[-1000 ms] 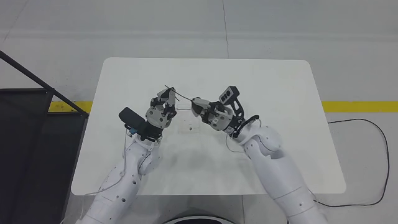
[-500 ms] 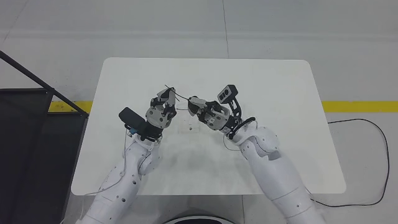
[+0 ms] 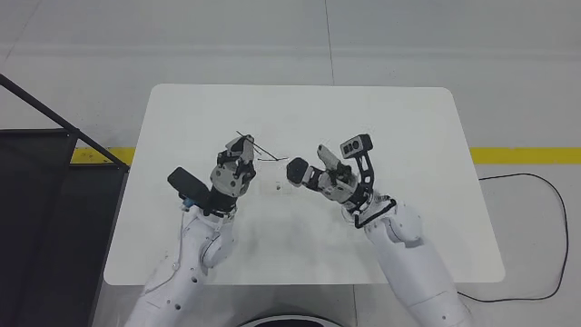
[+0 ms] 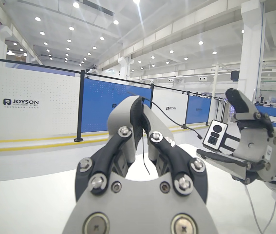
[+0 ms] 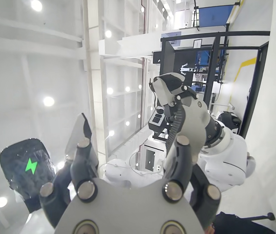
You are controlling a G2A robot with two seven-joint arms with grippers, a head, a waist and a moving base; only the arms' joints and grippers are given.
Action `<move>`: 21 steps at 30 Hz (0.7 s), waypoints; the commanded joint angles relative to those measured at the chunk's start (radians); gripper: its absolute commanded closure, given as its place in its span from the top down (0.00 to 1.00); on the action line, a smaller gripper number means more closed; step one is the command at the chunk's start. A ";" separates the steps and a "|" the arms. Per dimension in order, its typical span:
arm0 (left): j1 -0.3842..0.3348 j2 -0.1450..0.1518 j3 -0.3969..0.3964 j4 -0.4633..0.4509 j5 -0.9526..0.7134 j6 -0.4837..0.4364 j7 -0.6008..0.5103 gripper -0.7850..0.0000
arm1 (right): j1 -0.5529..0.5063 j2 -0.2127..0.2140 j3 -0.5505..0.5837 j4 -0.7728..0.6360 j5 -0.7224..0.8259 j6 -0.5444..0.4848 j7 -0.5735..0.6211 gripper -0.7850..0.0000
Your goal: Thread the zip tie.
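Observation:
A thin black zip tie (image 3: 269,154) hangs in the air above the white table (image 3: 408,118). My left gripper (image 3: 239,153) is shut on it near one end. In the left wrist view the zip tie (image 4: 143,152) runs between the closed pads and curves away, its small head free in the air near the right gripper (image 4: 228,127). My right gripper (image 3: 309,165) stands open just right of the tie's free end, apart from it and holding nothing. In the right wrist view, my right gripper (image 5: 132,115) has spread fingers, with the left gripper (image 5: 169,86) beyond them.
A dark panel on a black frame (image 3: 36,200) stands left of the table. A yellow floor line (image 3: 526,155) runs behind the right side. The tabletop around both arms is bare white.
My right gripper has drawn back to the right from the tie's free end and turned its wrist, and now stands open. The left gripper still holds the tie, shifted slightly.

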 commanded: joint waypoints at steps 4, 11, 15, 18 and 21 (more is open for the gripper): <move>0.082 0.007 0.000 -0.058 -0.032 -0.111 -0.011 0.00 | -0.052 0.005 0.036 -0.008 0.029 -0.146 0.049 1.00; 0.088 0.008 -0.003 -0.063 -0.033 -0.118 -0.012 0.00 | -0.052 0.005 0.036 -0.008 0.029 -0.146 0.049 1.00; 0.088 0.008 -0.003 -0.063 -0.033 -0.118 -0.012 0.00 | -0.052 0.005 0.036 -0.008 0.029 -0.146 0.049 1.00; 0.088 0.008 -0.003 -0.063 -0.033 -0.118 -0.012 0.00 | -0.052 0.005 0.036 -0.008 0.029 -0.146 0.049 1.00; 0.088 0.008 -0.003 -0.063 -0.033 -0.118 -0.012 0.00 | -0.052 0.005 0.036 -0.008 0.029 -0.146 0.049 1.00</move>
